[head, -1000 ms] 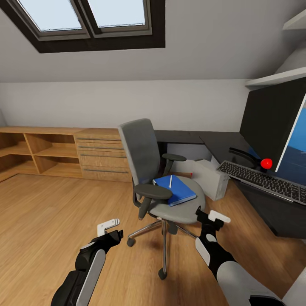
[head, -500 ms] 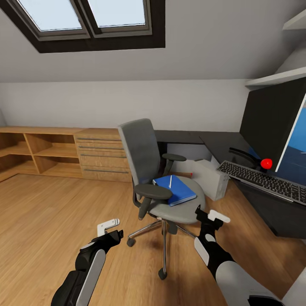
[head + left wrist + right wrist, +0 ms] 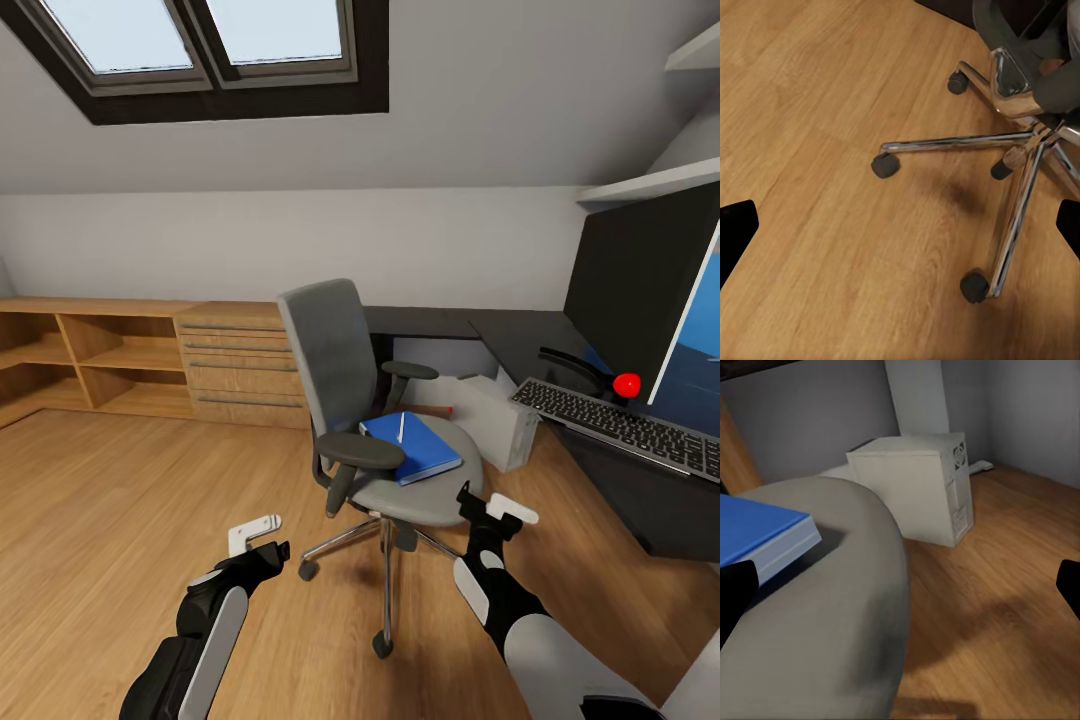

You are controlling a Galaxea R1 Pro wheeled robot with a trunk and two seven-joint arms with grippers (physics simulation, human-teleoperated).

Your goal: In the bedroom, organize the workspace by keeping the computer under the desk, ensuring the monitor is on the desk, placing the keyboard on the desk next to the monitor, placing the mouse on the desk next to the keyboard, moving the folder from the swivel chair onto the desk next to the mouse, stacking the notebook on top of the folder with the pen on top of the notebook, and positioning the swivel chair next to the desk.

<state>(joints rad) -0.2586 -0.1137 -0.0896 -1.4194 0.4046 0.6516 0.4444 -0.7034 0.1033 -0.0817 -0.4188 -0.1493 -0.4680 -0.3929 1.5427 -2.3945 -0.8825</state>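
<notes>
The grey swivel chair (image 3: 345, 400) stands on the floor left of the black desk (image 3: 520, 335). On its seat (image 3: 832, 607) lies the blue folder (image 3: 415, 447), with the white pen (image 3: 401, 427) on top of it. I cannot tell a notebook apart from the folder (image 3: 757, 529). The monitor (image 3: 640, 285) and the keyboard (image 3: 620, 425) are on the desk, and the white computer (image 3: 495, 405) sits beneath it. The mouse is out of view. My right gripper (image 3: 490, 512) is open just off the seat's front right edge. My left gripper (image 3: 258, 538) hangs open over the floor, left of the chrome chair base (image 3: 1020, 142).
Light wooden cabinets and drawers (image 3: 150, 360) line the back wall to the left. A small red ball (image 3: 627, 384) sits by the monitor's stand. Open wooden floor (image 3: 100, 500) spreads to the left of the chair. Wall shelves (image 3: 650, 180) hang above the desk.
My right gripper has edged very slightly toward the chair seat. Nothing else has moved.
</notes>
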